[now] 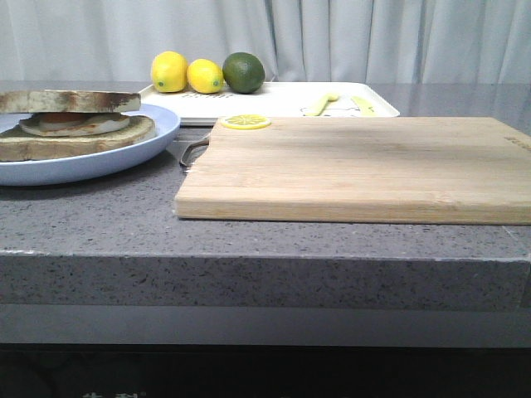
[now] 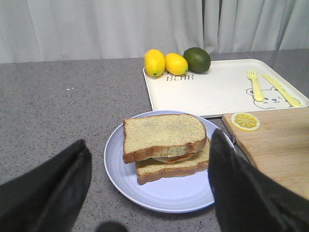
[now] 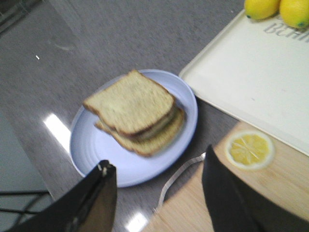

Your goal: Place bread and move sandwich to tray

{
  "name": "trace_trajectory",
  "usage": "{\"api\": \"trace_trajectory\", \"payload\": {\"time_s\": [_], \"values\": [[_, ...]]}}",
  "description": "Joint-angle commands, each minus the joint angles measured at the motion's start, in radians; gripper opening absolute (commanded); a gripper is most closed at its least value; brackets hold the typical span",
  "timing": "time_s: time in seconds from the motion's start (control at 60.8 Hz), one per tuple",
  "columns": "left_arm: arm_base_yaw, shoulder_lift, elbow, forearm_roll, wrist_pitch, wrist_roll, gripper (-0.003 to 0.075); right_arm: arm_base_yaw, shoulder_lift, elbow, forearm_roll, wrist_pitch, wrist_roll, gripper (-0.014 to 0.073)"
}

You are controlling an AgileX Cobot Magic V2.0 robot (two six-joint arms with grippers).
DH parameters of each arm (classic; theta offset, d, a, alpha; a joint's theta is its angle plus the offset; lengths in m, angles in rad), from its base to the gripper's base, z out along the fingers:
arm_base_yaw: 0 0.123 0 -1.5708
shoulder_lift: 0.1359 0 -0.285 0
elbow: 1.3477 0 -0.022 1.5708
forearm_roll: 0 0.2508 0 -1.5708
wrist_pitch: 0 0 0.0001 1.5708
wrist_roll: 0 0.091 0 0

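The plain bread slice (image 2: 164,135) lies on top of the egg sandwich (image 2: 171,166) on the round light blue plate (image 2: 159,191), at the table's left in the front view (image 1: 70,101). White egg and an orange layer show between the slices (image 1: 70,123). The white tray (image 1: 274,104) stands behind the plate. My left gripper (image 2: 148,142) is open and empty, hovering above and in front of the plate. My right gripper (image 3: 157,159) is open and empty over the plate's edge and the board's corner. Neither gripper shows in the front view.
A light wooden cutting board (image 1: 357,166) with a lemon slice (image 1: 245,122) lies right of the plate. Two lemons (image 1: 169,71) and a lime (image 1: 243,72) sit at the tray's far left corner. A yellow fork (image 2: 254,86) and knife (image 2: 281,90) lie on the tray's right side.
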Motion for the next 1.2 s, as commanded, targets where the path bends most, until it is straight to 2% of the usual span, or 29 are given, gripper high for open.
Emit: {"api": "trace_trajectory", "payload": {"time_s": [0.0, 0.082, 0.181, 0.56, 0.691, 0.806, 0.938, 1.185], "values": [[-0.009, 0.014, -0.023, -0.002, -0.088, 0.0, 0.0494, 0.001, -0.121, -0.027, -0.29, 0.076, 0.144, 0.0422], [-0.009, 0.014, -0.023, 0.002, -0.088, 0.0, 0.0494, 0.016, -0.194, -0.027, -0.531, 0.163, 0.278, 0.0422], [-0.009, 0.014, -0.023, 0.004, -0.082, 0.0, 0.0494, 0.026, -0.281, -0.002, -0.651, 0.218, 0.344, 0.0422], [-0.009, 0.014, -0.023, 0.006, -0.055, 0.0, 0.0494, 0.026, -0.645, 0.373, -0.619, 0.057, 0.346, 0.0422], [-0.009, 0.014, -0.023, 0.006, 0.005, 0.0, 0.0494, 0.026, -0.74, 0.477, -0.614, 0.035, 0.346, 0.0422], [-0.009, 0.014, -0.023, 0.008, 0.103, 0.0, 0.0494, 0.026, -0.786, 0.52, -0.614, 0.034, 0.346, 0.0422], [-0.007, 0.016, -0.028, 0.025, 0.137, -0.002, 0.0494, 0.026, -0.8, 0.536, -0.614, 0.06, 0.346, 0.0422], [-0.004, 0.109, -0.13, 0.059, 0.253, -0.012, 0.0494, 0.026, -0.8, 0.539, -0.614, 0.068, 0.346, 0.0422]]}}
